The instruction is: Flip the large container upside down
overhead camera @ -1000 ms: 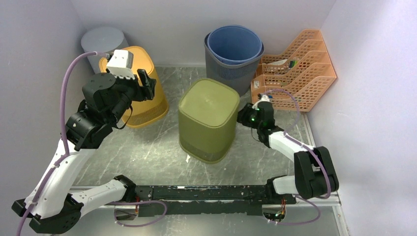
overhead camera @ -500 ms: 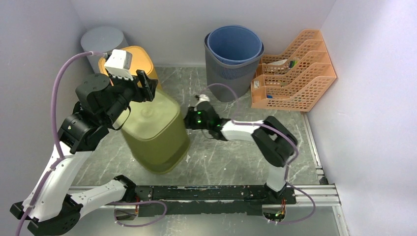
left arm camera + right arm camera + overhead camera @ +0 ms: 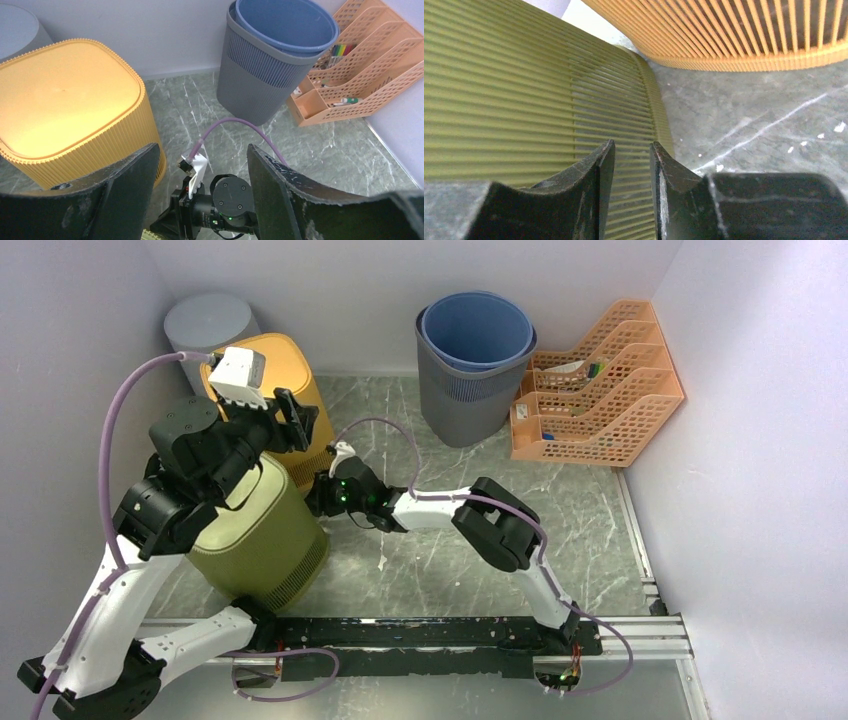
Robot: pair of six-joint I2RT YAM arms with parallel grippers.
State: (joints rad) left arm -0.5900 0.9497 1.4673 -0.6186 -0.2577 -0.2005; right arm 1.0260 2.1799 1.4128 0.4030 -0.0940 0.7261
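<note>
The large olive-green ribbed container (image 3: 262,530) stands at the near left with its closed end up, partly hidden under my left arm. Its ribbed wall fills the left half of the right wrist view (image 3: 524,100). My right gripper (image 3: 318,495) reaches far left and is against the container's right wall. Its jaws (image 3: 631,145) are nearly closed, with a narrow gap and nothing between them. My left gripper (image 3: 292,425) hangs open and empty above the container and the right wrist. It (image 3: 202,150) looks down on the right gripper's body.
An orange ribbed container (image 3: 290,370) stands just behind the olive one, with a grey bin (image 3: 205,320) behind it. A grey basket (image 3: 470,390) holding a blue bucket (image 3: 478,330) stands at the back. An orange file rack (image 3: 600,390) is at the back right.
The olive container has slid from the table's middle to the near left, pushed by my right gripper, which stretched leftward with it. My left arm stayed nearly in place above it.
</note>
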